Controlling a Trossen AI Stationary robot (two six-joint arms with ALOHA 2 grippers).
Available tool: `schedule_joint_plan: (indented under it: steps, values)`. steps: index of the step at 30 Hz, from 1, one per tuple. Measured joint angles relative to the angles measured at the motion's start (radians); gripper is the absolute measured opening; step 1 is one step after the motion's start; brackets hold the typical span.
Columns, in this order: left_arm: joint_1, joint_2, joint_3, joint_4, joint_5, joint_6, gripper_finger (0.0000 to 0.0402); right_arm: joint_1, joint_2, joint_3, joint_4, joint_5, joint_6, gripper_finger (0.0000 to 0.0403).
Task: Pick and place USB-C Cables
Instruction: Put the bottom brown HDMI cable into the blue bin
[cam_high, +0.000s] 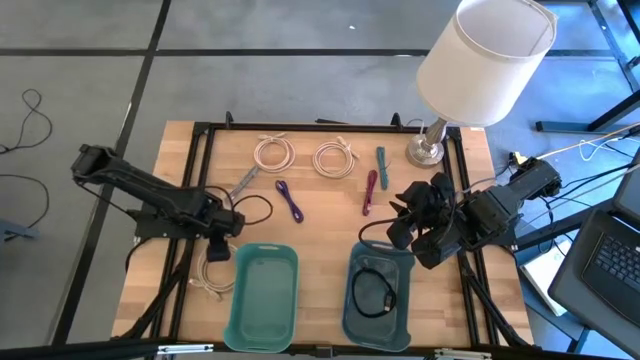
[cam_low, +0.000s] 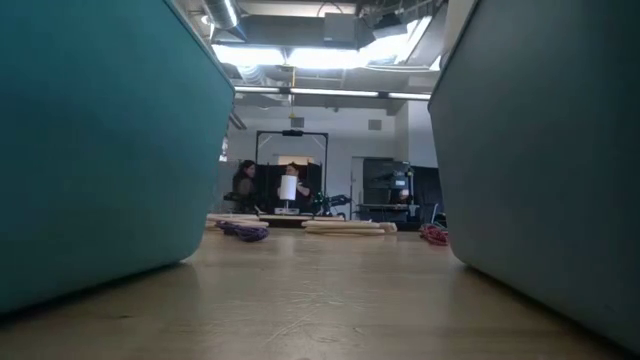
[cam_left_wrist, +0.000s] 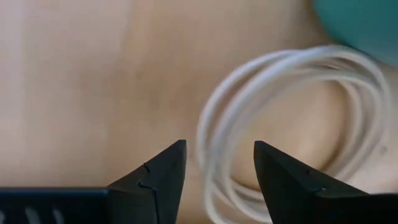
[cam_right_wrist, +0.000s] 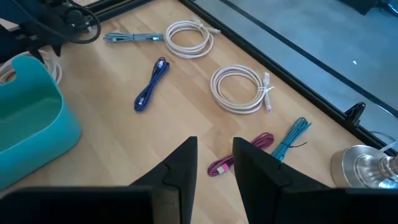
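A cream-white USB-C cable coil (cam_high: 212, 275) lies flat on the table, just left of the left teal tray (cam_high: 262, 295). My left gripper (cam_left_wrist: 217, 149) points down over it, open, with one finger on each side of the coil's rim (cam_left_wrist: 211, 130). Two more white coils (cam_high: 272, 152) (cam_high: 335, 158) lie farther back, with grey (cam_high: 243, 182), purple (cam_high: 290, 200), magenta (cam_high: 371, 192) and teal (cam_high: 381, 160) leads. My right gripper (cam_right_wrist: 214, 155) hangs above the right tray (cam_high: 380, 295), a narrow gap between its fingers, holding nothing.
A black cable (cam_high: 375, 295) lies in the right tray. A lamp (cam_high: 480, 60) with a metal base (cam_high: 425, 150) stands at the far right corner. A black frame runs round the table's edges. In the low view, the two trays (cam_low: 100, 140) (cam_low: 550, 150) fill the sides.
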Motion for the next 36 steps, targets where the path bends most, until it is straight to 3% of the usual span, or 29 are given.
schedule_joint_plan:
  steps: [4,18,21,26,32,36]
  values:
    - [0.000,0.030,0.000,0.015,-0.053,-0.015,0.0185,0.000,0.000,0.000,0.002,0.000,0.000,0.0105]
    - [-0.001,0.164,0.000,0.055,-0.037,0.021,0.0182,0.000,0.000,0.000,0.015,-0.001,0.000,0.0105]
    - [-0.001,0.193,0.001,0.058,-0.017,0.024,0.0149,0.000,0.000,0.000,0.016,-0.008,0.000,0.0105]
    - [-0.001,0.197,0.000,0.042,0.035,0.014,0.0024,0.000,0.000,0.000,0.019,-0.008,0.000,0.0105]
    - [-0.001,0.148,0.026,-0.057,0.037,0.001,0.0009,0.000,0.000,0.000,0.019,-0.008,-0.003,0.0105]
    - [0.000,0.096,0.087,-0.211,0.031,0.023,0.0008,0.000,0.000,0.000,0.018,-0.008,-0.003,0.0105]
